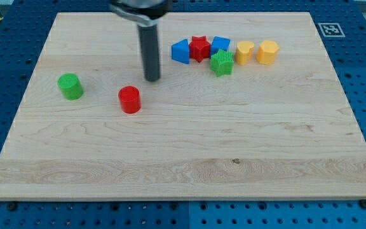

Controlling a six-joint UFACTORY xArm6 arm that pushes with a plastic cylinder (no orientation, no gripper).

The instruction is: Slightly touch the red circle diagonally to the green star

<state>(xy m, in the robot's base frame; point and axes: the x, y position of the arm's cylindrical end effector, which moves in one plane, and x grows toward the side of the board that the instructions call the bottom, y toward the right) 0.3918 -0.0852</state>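
The red circle (130, 100) lies on the wooden board (189, 159), left of centre. The green star (221, 63) lies up and to the right of it, just below a row of blocks. My tip (152, 79) rests on the board a little above and to the right of the red circle, apart from it, and well left of the green star. The dark rod rises from the tip to the view's top.
Near the view's top, a row runs left to right: a blue block (181, 51), a red star (199, 48), a second blue block (220, 44), a yellow heart (244, 51), a yellow hexagon (267, 52). A green circle (70, 86) sits at the left.
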